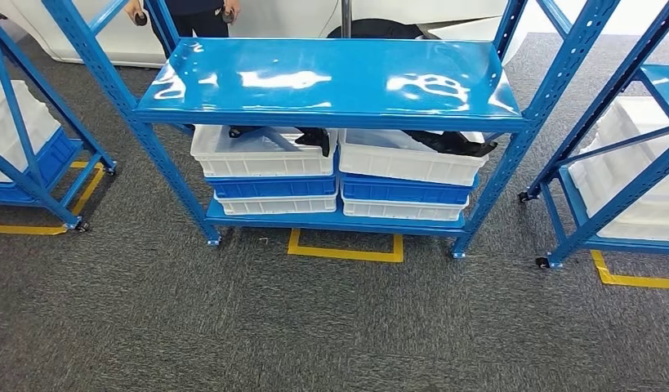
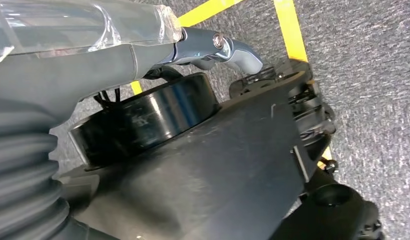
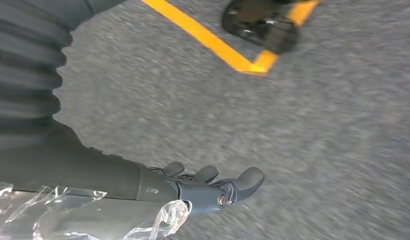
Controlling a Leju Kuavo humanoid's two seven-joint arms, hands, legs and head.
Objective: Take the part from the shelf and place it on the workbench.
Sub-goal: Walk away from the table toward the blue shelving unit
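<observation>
Blue shelf (image 1: 331, 82): top deck bare; black parts (image 1: 453, 144) in white bins (image 1: 408, 159) beneath. Open grey carpet (image 1: 314, 327) before it. Right hand (image 3: 213, 187) spread, holding nothing; left hand (image 2: 228, 50) also spread.

You face grey carpet (image 1: 314, 327) marked with yellow tape (image 1: 345, 252); a person (image 1: 192, 12) stands behind, and more blue racks (image 1: 37, 171) with white bins (image 1: 633, 163) flank both sides.

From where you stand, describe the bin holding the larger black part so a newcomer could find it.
Start at the blue metal shelf unit straight ahead and look under its glossy top deck. Two stacks of crates sit side by side on the bottom deck; it is the white plastic crate topping the right stack, with a black part poking over its rim.
</observation>
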